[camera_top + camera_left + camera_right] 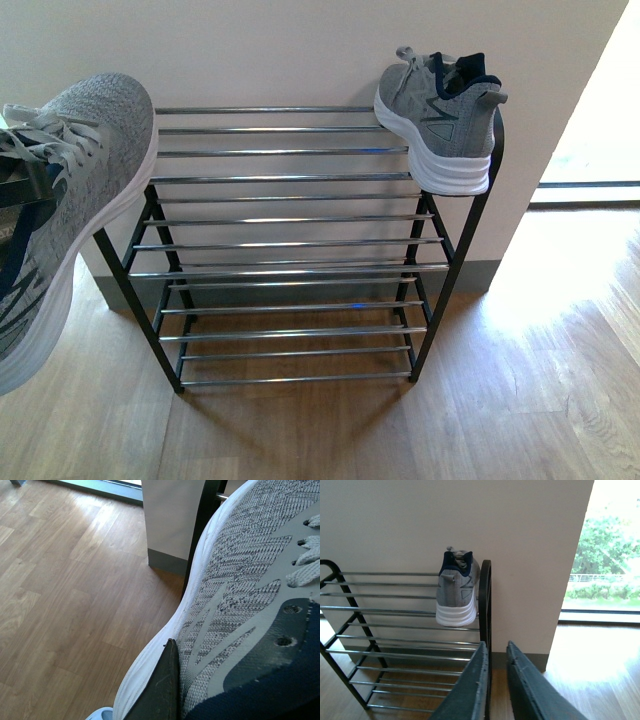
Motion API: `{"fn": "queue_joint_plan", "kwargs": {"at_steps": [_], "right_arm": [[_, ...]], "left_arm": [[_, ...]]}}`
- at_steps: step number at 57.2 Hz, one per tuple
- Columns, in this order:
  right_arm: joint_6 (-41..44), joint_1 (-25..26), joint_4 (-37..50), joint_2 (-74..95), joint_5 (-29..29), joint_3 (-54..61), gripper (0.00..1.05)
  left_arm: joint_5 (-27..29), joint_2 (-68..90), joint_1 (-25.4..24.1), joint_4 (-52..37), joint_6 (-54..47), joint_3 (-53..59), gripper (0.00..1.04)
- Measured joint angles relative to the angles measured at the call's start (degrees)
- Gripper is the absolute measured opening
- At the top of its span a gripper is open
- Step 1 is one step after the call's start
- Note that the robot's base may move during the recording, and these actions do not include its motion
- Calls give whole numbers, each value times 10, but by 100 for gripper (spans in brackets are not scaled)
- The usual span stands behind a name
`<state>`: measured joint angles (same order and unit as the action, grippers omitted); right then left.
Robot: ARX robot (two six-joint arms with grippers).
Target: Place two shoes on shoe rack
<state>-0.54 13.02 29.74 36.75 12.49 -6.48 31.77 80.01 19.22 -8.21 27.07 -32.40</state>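
One grey sneaker [70, 190] hangs tilted in the air at the left end of the shoe rack [290, 180], toe towards the top shelf. My left gripper [180, 655] is shut on the grey sneaker [240, 595]; one dark finger [159, 690] presses its side above the white sole, and the other finger is hidden. A second grey sneaker [440, 115] rests on the top shelf at the right end, heel towards me. My right gripper [495, 652] is closing with nothing in it, in front of the rack's [395, 610] right upright, below the shelved sneaker [456, 592].
The rack stands against a pale wall [300, 50] on a wooden floor [520, 380]. The wall ends in a corner right of the rack, with a bright glass opening [605, 565] beyond. A pale blue-white rounded edge [100, 714] shows on the floor under the held sneaker.
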Motion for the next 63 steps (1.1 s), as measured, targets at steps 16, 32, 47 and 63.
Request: {"fn": "queue_joint_plan", "kwargs": {"at_steps": [16, 32, 47, 63], "right_arm": [[2, -50, -47, -76, -49, 28, 1], [3, -125, -90, -140, -119, 47, 1], [3, -128, -119, -191, -125, 54, 1], [3, -128, -167, -238, -125, 54, 1]], "left_arm": [[0, 0, 0, 0, 0, 0, 1], [0, 0, 0, 0, 0, 0, 1], [0, 0, 0, 0, 0, 0, 1], [0, 0, 0, 0, 0, 0, 1]]}}
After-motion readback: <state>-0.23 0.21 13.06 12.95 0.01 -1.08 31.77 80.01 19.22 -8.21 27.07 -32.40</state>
